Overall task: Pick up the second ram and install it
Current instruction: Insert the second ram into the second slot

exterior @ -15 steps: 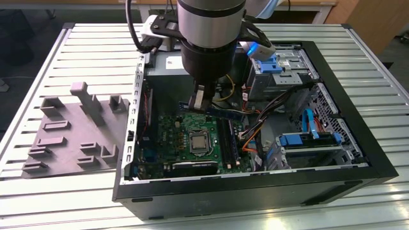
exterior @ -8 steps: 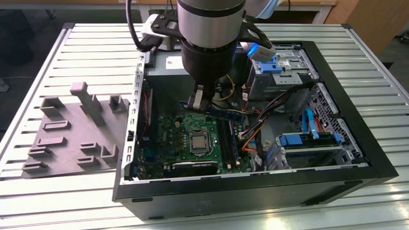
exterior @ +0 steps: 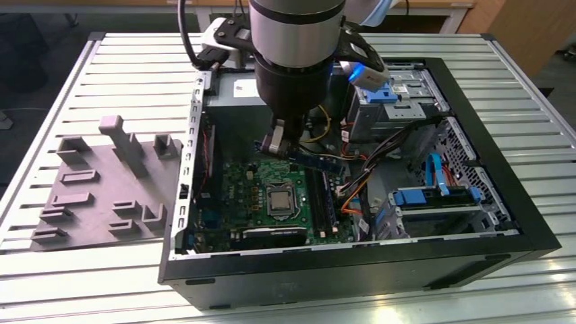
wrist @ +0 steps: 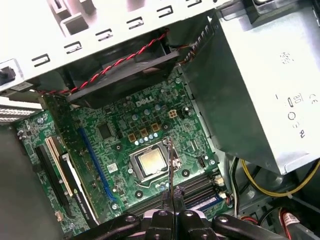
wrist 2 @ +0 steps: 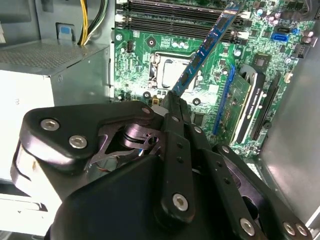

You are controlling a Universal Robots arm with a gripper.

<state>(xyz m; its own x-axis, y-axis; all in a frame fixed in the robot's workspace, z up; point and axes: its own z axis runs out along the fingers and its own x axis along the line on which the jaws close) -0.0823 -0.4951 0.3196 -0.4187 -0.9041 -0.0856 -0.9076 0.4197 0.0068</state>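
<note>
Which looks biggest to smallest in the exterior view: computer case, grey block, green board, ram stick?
1. computer case
2. grey block
3. green board, close to the block in size and partly hidden, so the order of these two is unsure
4. ram stick, held in the gripper

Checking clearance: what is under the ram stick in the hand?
The second ram, gripped by the hand, hangs over the green board, by its processor socket and long black slots. The hand's body covers the board beneath its held end.
</note>
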